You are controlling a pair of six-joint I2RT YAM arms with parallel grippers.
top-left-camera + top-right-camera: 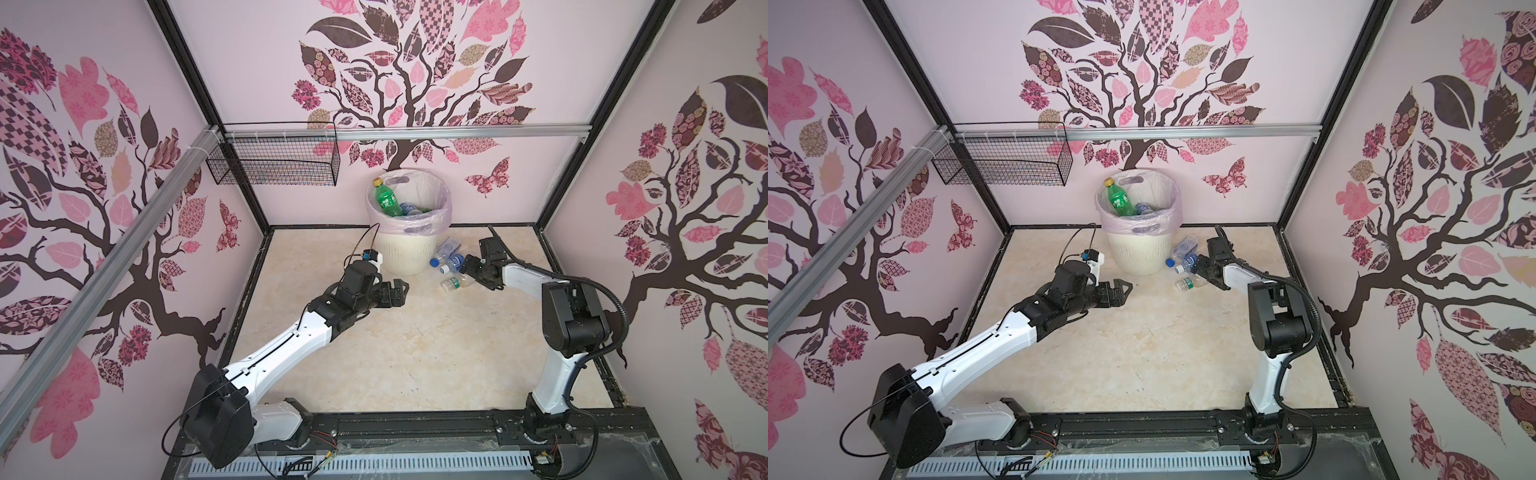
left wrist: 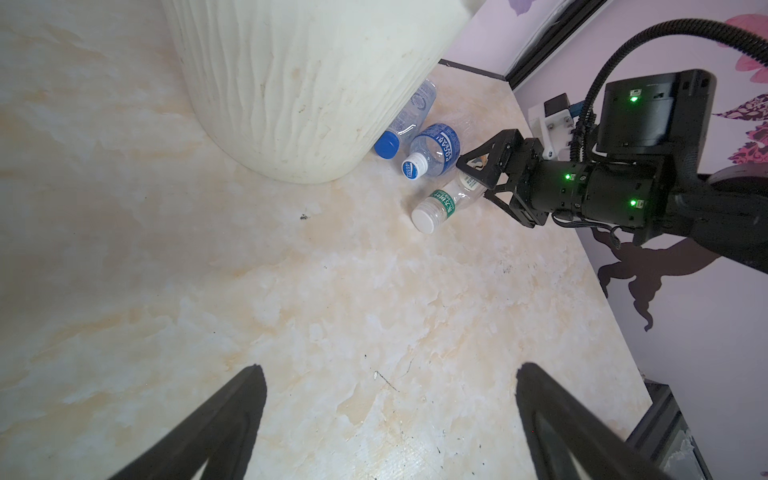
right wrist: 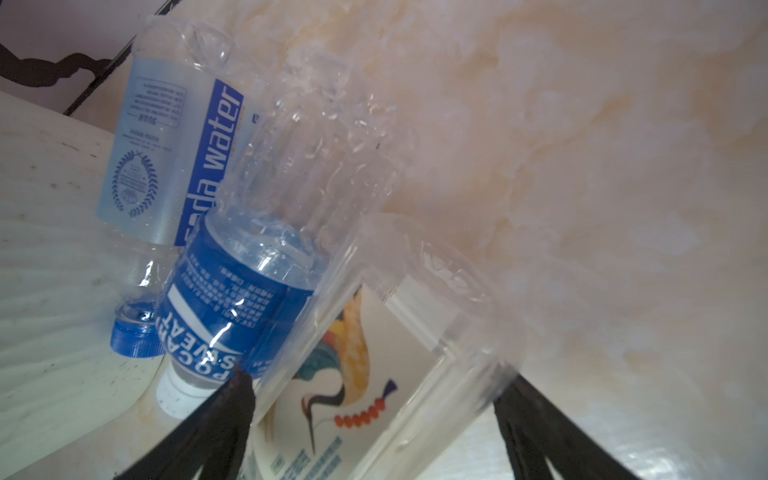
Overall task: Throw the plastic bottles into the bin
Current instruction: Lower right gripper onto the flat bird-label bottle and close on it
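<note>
Table (image 1: 415, 340): pale marbled top, enclosed by walls papered with a tree pattern.

Bin (image 1: 405, 253): cream, ribbed, stood at the back of the table against the rear wall; lined with a pale pink bag (image 1: 440, 208) folded over the rim. A green bottle (image 1: 386, 201) with a yellow cap is leaned inside against the rim, and further bottles (image 1: 411, 209) are seen low beside it.

Wire basket (image 1: 274, 160): black mesh, hung from the rail on the rear wall, above and to the left of the bin.

Left gripper (image 1: 397, 291): held over bare table in front of the bin, jaws spread wide, nothing between them.

Right gripper (image 2: 473, 180): lowered to the right of the bin, jaws set either side of the base of the green-labelled bottle (image 2: 444, 201). Whether they press on it cannot be told.

Bottles on the table, three, lying on their sides just right of the bin:
- soda-water bottle (image 2: 409, 116), blue cap, touching the bin wall;
- blue-banded bottle (image 2: 436, 153), white cap, beside it;
- green-labelled bottle, clear, white cap, nearest the front.
</note>
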